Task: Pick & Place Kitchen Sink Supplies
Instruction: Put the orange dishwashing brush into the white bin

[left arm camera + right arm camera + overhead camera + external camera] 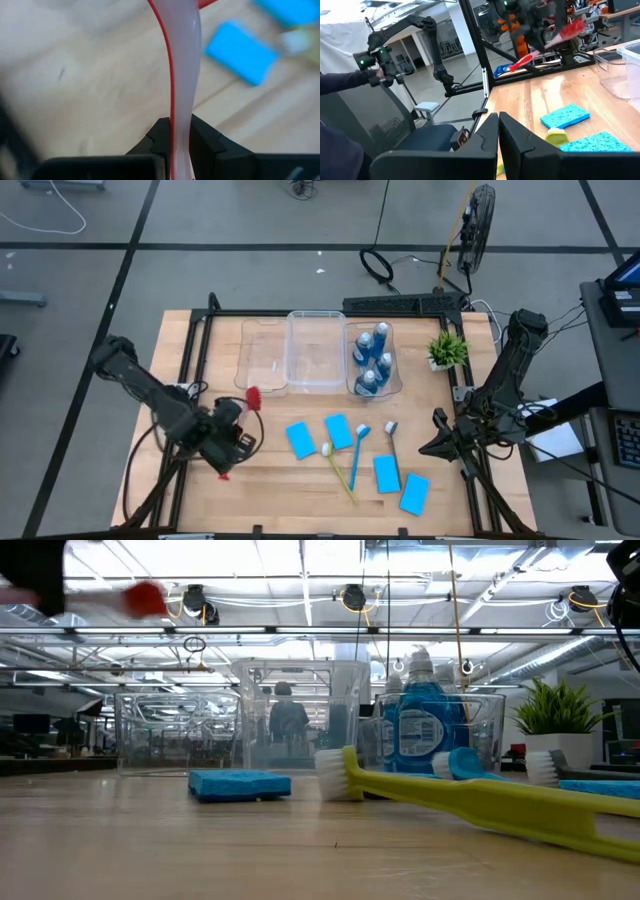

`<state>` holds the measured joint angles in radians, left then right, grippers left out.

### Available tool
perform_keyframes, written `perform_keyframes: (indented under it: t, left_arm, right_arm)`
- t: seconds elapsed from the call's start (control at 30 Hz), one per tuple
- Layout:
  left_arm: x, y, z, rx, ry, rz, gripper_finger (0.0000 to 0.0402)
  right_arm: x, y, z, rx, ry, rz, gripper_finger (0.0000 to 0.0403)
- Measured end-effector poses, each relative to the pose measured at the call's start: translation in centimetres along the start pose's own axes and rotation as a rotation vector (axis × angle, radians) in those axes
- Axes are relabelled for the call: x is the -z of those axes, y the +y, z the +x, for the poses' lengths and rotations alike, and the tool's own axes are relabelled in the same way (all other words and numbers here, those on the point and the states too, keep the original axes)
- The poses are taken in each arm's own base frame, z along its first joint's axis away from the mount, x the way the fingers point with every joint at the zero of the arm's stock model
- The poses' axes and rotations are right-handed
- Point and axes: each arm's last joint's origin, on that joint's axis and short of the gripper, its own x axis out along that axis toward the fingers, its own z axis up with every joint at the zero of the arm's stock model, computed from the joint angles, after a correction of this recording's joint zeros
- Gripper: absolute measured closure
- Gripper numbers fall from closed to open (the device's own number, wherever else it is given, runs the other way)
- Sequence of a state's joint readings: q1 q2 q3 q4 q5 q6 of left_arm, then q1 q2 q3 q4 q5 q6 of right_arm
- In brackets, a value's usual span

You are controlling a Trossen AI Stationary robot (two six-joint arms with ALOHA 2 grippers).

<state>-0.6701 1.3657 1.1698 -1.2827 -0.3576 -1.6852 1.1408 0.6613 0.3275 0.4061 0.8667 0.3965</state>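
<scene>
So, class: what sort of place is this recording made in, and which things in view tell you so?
Most likely a robotics lab or open workshop. The wooden table sits in a dark metal frame on a bare concrete floor, and the low view shows exposed ceiling lights and more benches behind.

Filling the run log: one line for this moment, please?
left gripper: shut on red brush, lifted by leftmost bin | right gripper: shut, waiting at table's right edge | bottles: in right bin
</scene>
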Motion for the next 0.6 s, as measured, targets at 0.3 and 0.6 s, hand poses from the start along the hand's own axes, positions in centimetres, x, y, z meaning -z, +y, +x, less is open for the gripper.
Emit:
perform_keyframes:
  t: [0.3, 0.6]
  left_arm:
    - [-0.8, 0.1, -3.1, 0.265, -0.313, 0.283, 0.036]
    - [-1.2, -1.5, -5.5, 0.446, -0.596, 0.374, 0.036]
  right_arm:
    - [0.0, 0.0, 0.0, 0.001, 0.0, -0.027, 0.0403]
    - [0.0, 0.0, 0.0, 0.001, -0.001, -0.053, 0.0403]
